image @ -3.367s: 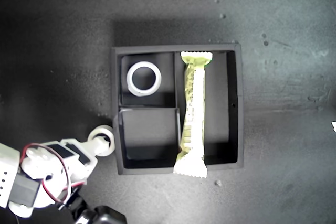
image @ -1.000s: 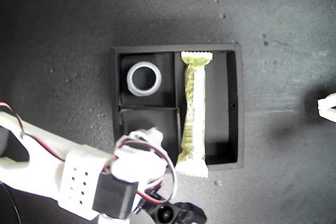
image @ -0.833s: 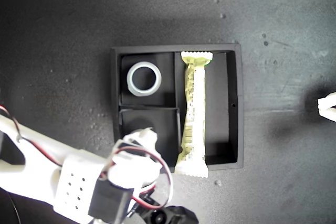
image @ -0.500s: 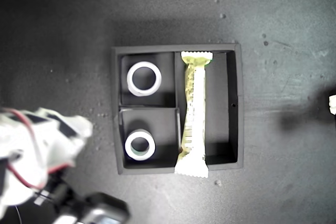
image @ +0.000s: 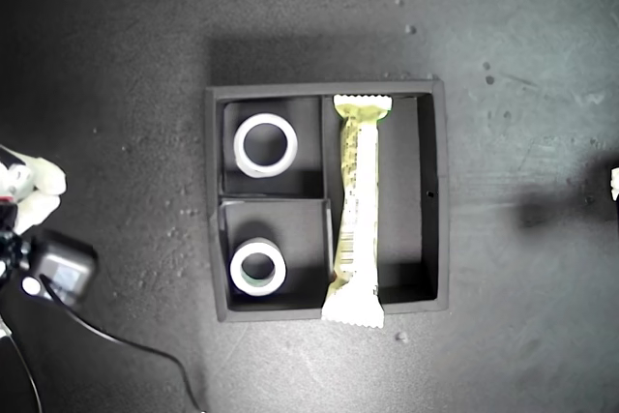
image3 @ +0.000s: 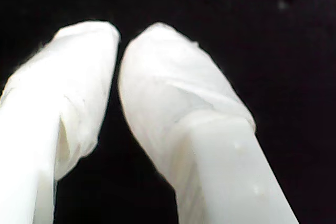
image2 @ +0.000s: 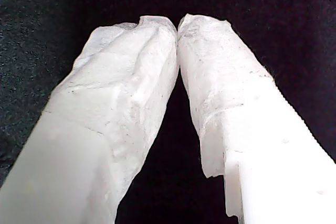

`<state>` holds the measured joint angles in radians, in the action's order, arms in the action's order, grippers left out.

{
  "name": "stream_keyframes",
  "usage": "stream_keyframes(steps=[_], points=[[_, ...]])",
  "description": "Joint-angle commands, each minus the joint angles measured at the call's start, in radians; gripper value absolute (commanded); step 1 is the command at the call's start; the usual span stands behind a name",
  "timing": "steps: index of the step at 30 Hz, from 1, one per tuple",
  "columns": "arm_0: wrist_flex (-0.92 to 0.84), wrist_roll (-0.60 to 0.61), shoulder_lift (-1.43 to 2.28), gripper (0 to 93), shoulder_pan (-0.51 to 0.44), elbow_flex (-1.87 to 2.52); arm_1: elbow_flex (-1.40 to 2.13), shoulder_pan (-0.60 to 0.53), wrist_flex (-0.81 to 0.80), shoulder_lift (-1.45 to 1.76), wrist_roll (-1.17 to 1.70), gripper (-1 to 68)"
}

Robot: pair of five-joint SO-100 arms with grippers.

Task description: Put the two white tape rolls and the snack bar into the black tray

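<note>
Both rolls and the bar sit in the black tray (image: 440, 195).
You'll see my first hand (image2: 177, 24) closed, empty; my second hand (image3: 119, 35) likewise; larger roll (image: 265, 144), smaller roll (image: 257, 267), snack bar (image: 354, 210) each in its own compartment.

Dark grey tabletop (image: 503, 36), pale specks (image: 401, 338) scattered.

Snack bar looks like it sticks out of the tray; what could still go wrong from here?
1. The snack bar lies in the long compartment, but its lower crimped end rests up on the black tray wall, so a nudge could tip it out.
2. A cable trails across the table at the exterior view's lower left; an arm moving could drag it toward the tray.
The larger roll and smaller roll look settled in their compartments.
</note>
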<state>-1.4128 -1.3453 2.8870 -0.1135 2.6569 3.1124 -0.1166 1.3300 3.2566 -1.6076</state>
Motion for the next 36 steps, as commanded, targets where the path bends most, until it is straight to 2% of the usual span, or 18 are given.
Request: stream_keyframes(steps=[1, 3, 13, 22, 30, 33, 36], points=[[-0.003, -0.015, 0.341, 0.0, 0.006, 0.161, 0.012, 0.005, -0.009, -0.006, 0.21, 0.2], [-0.051, -0.02, 0.497, 0.0, -0.002, 0.242, 0.012, 0.005, -0.009, -0.006, 0.21, 0.2], [-0.023, -0.066, 0.499, 0.0, -0.038, 0.367, 0.012, 0.0, -0.009, -0.006, 0.209, 0.2], [0.054, -0.149, 0.497, 0.0, -0.115, 0.482, 0.012, 0.005, 0.015, 0.064, 0.216, 0.2], [0.017, -0.241, 0.497, 0.2, -0.089, 0.482, 0.012, 0.011, 0.011, 0.092, 0.221, 0.2], [0.017, -0.195, 0.497, 0.2, -0.092, 0.482, 0.012, 0.011, 0.011, 0.092, 0.221, 0.2], [0.017, -0.005, 0.497, 0.2, -0.094, 0.482, 0.012, 0.011, 0.011, 0.092, 0.221, 0.2]])
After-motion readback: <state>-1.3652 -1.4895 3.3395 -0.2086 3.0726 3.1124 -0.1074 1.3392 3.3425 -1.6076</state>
